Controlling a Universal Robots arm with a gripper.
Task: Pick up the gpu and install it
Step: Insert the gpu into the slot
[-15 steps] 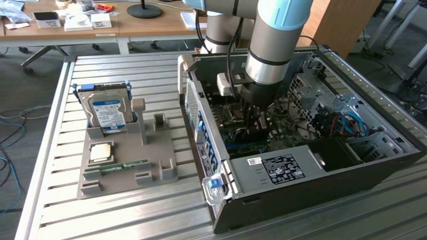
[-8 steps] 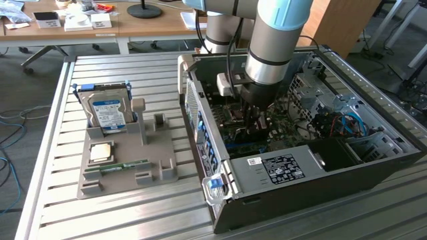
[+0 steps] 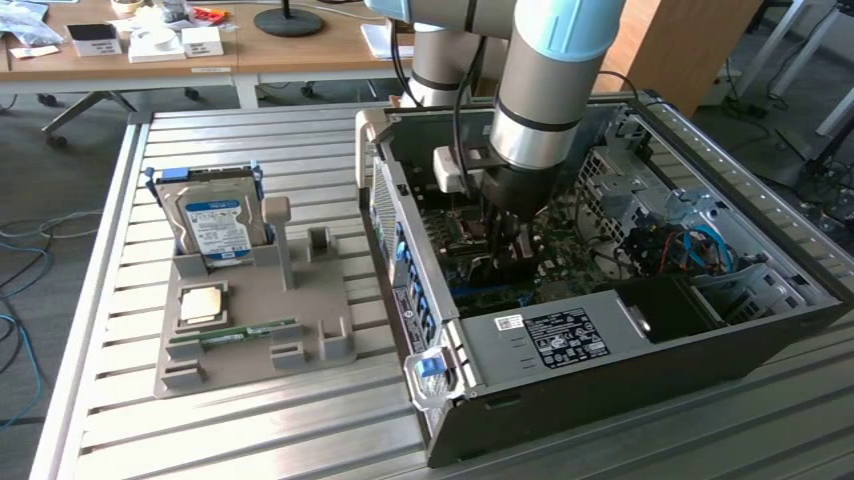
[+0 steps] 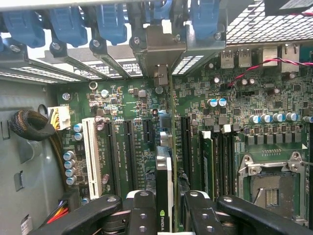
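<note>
In the wrist view the gpu (image 4: 165, 178) shows edge-on as a thin dark card with a green logo near my fingers. It stands upright over the motherboard's (image 4: 122, 107) expansion slots, and its metal bracket (image 4: 160, 46) reaches the case's rear slot openings. My gripper (image 4: 166, 215) is shut on the card, one black finger (image 4: 142, 210) on each side. In the exterior view the gripper (image 3: 505, 245) is lowered deep inside the open computer case (image 3: 601, 400), over the board. Whether the card is fully seated in its slot I cannot tell.
A grey holder (image 3: 254, 320) on the slatted table carries a hard drive (image 3: 216, 225), a processor chip (image 3: 203, 303) and a green memory stick (image 3: 247, 330). Inside the case are the power supply (image 3: 561, 335), blue cables (image 3: 694, 250), a white slot (image 4: 90, 152) and the processor socket (image 4: 269, 186).
</note>
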